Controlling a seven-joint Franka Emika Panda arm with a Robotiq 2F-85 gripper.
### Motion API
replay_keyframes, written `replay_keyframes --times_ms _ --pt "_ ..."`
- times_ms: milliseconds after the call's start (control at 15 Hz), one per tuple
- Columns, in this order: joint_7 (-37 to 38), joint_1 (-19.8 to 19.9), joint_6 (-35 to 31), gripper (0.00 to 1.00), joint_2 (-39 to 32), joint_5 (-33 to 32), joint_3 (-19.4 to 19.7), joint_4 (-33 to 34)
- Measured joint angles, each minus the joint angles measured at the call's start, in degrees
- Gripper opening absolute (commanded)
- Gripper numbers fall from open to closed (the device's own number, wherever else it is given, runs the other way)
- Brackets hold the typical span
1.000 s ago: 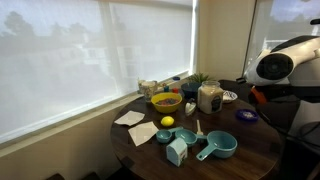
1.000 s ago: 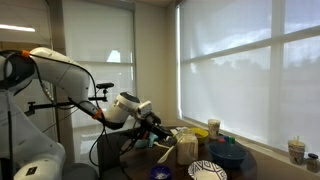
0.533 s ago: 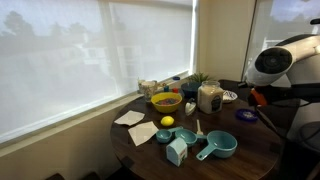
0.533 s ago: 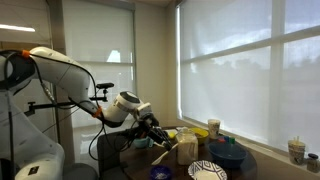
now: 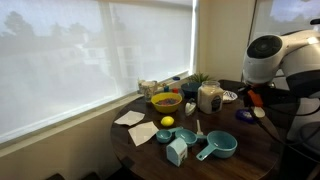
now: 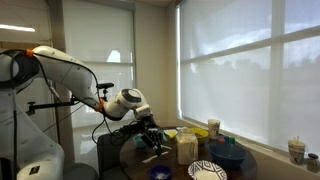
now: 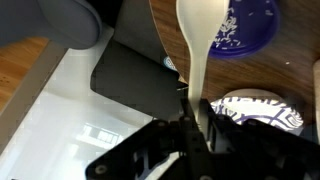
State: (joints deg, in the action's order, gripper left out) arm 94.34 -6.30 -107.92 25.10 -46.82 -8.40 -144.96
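My gripper (image 7: 195, 118) is shut on the handle of a white spoon (image 7: 200, 40). The spoon's bowl points away from me, over the wooden table edge next to a plain blue bowl. A white and blue patterned plate (image 7: 260, 108) lies just beside my fingers. In both exterior views the gripper (image 5: 257, 101) (image 6: 150, 141) hangs low at the table's edge with the pale spoon (image 5: 260, 112) in it.
The round wooden table (image 5: 250, 150) holds a yellow bowl (image 5: 166, 101), a lemon (image 5: 167, 122), a teal measuring cup (image 5: 218, 146), a teal carton (image 5: 177, 151), a jar (image 5: 209, 97), a purple bowl (image 5: 246, 116) and napkins (image 5: 130, 118). A dark flat object (image 7: 135, 75) lies off the table edge.
The arm has swung in toward the table and the gripper has come lower, still holding the spoon.
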Motion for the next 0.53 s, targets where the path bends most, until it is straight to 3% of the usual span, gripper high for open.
replay_keyframes --times_ms 533 --pt "0.3 -0.2 -6.3 0.03 -4.9 6.1 -3.0 2.7"
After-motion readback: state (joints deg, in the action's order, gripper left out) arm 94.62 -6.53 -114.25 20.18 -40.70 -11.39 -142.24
